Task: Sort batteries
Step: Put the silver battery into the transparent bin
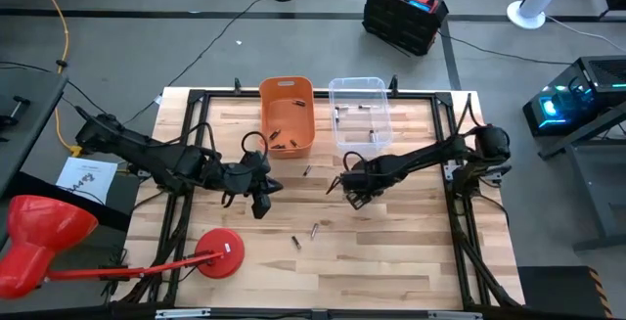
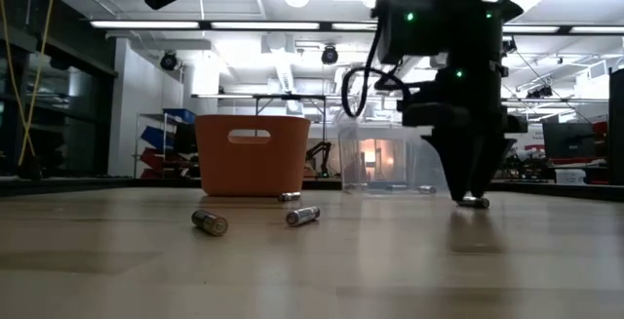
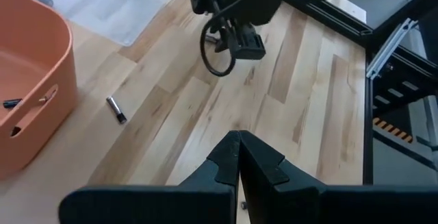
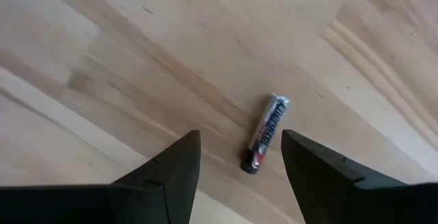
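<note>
Hovering with its fingers spread over a loose battery at centre frame, your right gripper seems lined up to straddle it, probably untouched, while the clenched left gripper waits empty.

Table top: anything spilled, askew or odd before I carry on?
Nothing looks damaged or spilled. The orange bin and clear bin sit upright side by side. Loose batteries lie on the table, one between the open right gripper's fingers, unsorted.
</note>
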Controlling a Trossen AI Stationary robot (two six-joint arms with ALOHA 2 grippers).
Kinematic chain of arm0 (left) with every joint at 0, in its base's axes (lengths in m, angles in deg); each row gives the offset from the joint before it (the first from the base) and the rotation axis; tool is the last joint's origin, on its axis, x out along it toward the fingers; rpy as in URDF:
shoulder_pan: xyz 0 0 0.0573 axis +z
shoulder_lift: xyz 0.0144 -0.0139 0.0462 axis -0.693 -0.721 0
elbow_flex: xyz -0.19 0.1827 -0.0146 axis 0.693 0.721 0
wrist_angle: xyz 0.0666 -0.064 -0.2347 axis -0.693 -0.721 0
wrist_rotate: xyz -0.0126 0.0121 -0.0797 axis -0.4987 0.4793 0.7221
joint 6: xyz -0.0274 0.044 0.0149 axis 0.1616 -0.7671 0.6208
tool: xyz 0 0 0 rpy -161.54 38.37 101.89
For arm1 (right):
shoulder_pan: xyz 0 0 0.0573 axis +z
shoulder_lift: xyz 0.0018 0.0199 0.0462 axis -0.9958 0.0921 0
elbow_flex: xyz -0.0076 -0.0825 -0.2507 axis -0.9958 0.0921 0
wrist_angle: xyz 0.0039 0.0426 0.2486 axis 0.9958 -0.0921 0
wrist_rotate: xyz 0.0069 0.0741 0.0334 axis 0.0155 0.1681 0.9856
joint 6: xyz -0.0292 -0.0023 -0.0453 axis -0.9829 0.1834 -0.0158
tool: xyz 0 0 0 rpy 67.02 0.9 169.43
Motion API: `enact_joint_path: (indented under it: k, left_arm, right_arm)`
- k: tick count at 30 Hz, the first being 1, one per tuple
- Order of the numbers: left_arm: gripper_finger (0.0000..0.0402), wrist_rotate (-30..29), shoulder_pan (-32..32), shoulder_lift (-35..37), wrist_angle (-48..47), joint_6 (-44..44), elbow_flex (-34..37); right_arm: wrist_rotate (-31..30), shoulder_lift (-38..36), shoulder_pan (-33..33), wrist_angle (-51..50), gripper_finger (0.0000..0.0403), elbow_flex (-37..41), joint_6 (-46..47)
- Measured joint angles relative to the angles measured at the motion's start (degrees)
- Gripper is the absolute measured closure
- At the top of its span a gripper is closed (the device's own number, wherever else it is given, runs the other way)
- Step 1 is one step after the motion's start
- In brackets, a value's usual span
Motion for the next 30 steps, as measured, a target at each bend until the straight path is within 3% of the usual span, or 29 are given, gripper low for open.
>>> enact_joint_path:
  k: [7, 11, 16, 19, 26, 30]
  left_arm:
    - [0.0401, -0.4, 0.5, 0.0, 0.1, 0.0, 0.0]
    - [0.0401, -0.5, 0.5, 0.0, 0.4, 0.0, 0.0]
    - [0.0401, -0.5, 0.5, 0.0, 0.3, 0.0, 0.0]
    - [0.0401, -0.9, 0.5, 0.0, 0.1, 0.0, 0.0]
    - [0.0401, -3.2, 0.5, 0.0, 0.0, -0.2, 0.0]
    - [0.0401, -3.3, 0.5, 0.0, 0.0, 0.0, 0.0]
  right_arm:
    - [0.3, -0.3, -0.2, 5.2, 0.0222, 4.6, 3.3]
    - [1.4, -0.9, -0.1, 10.1, 0.0277, 8.1, 4.2]
    - [1.6, -2.9, 0.9, 5.3, 0.0382, 4.6, 0.2]
    - [-0.2, -8.0, 1.2, 3.0, 0.038, -1.0, -2.1]
    - [-19.8, -17.4, -1.9, 0.8, 0.0376, -13.6, -9.6]
    - [-30.4, -17.4, -7.1, -2.3, 0.0382, -16.9, -14.3]
